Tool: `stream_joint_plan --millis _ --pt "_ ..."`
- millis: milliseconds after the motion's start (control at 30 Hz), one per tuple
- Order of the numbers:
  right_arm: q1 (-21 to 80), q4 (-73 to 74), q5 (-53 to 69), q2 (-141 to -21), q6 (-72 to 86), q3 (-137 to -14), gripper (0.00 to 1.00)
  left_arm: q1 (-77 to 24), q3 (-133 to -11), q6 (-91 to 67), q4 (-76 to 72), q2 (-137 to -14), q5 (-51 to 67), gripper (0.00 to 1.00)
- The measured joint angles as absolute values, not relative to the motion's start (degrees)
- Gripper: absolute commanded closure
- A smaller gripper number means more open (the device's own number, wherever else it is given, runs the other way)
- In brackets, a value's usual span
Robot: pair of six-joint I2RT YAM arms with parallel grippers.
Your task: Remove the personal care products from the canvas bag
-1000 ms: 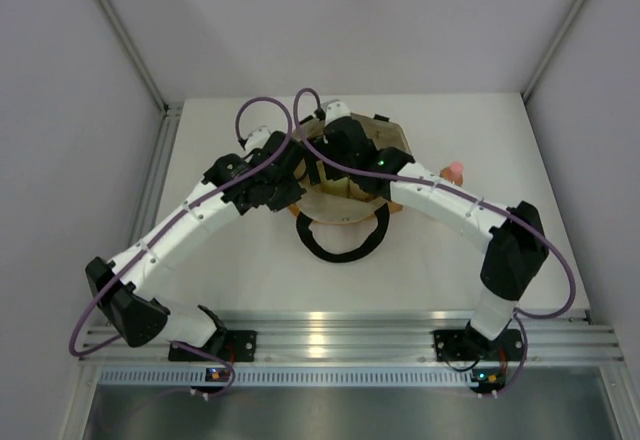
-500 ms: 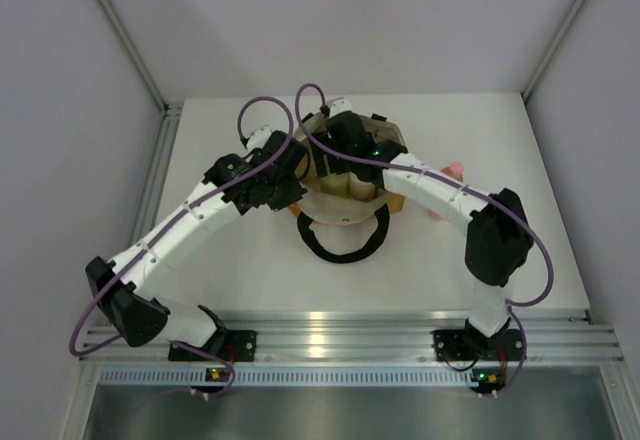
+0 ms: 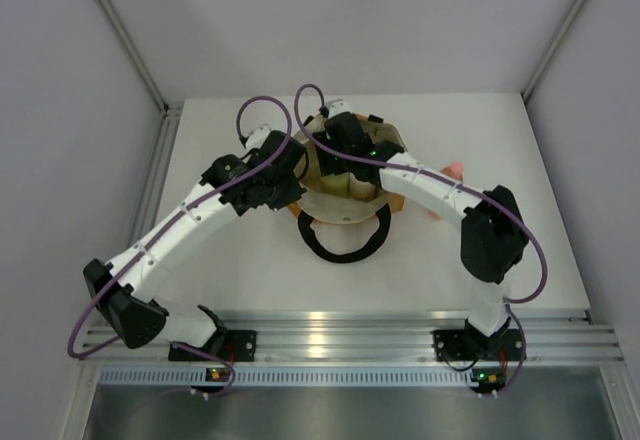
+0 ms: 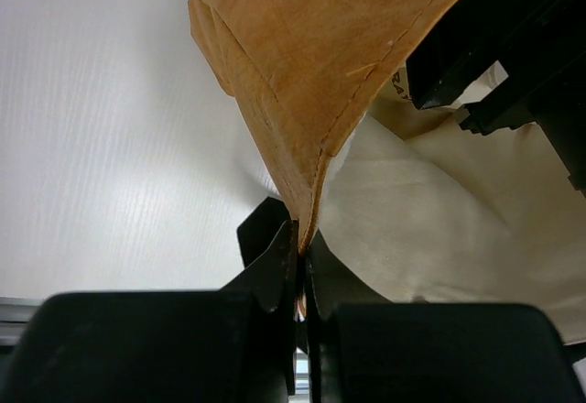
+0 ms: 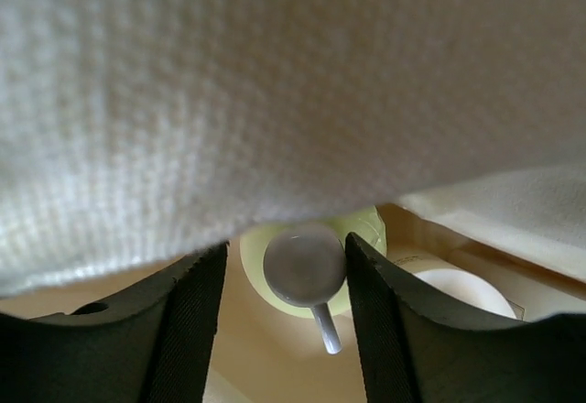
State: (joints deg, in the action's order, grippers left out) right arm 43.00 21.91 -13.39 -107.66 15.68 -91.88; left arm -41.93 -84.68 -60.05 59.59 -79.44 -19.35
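The canvas bag (image 3: 396, 144) stands at the table's far middle, its cream lining showing. My left gripper (image 4: 302, 255) is shut on the bag's tan rim (image 4: 311, 73) and holds the mouth up. Inside the bag, my right gripper (image 5: 286, 275) has its fingers on either side of the grey-white pump top (image 5: 304, 264) of a yellow-green bottle (image 5: 369, 229). The right finger is at the top's edge, and a gap remains on the left. A cream cylinder (image 5: 462, 295) lies beside that bottle. An orange bottle with a pink cap (image 3: 455, 170) stands outside on the table, right of the bag.
The bag's black loop handle (image 3: 340, 250) lies on the table in front of the bag. Cream lining cloth (image 5: 275, 82) sags over the upper half of the right wrist view. The right arm's black wrist (image 4: 513, 46) is close beside the held rim.
The right gripper has reached deeper into the bag and its jaws have narrowed around the pump top. The right elbow swung left. The left arm has held still.
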Motion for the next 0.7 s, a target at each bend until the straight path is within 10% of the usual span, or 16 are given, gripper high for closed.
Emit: stream_joint_plan --millis 400,700 --pt "42.72 19.59 -14.50 -107.61 16.10 -88.29 0.61 -41.93 -84.68 -60.07 59.57 -79.13 -19.38 1.00" --pt "42.68 18.83 -15.35 -107.35 14.83 -88.01 0.96 -41.93 -84.60 -60.05 59.55 -79.13 -19.38 1.00"
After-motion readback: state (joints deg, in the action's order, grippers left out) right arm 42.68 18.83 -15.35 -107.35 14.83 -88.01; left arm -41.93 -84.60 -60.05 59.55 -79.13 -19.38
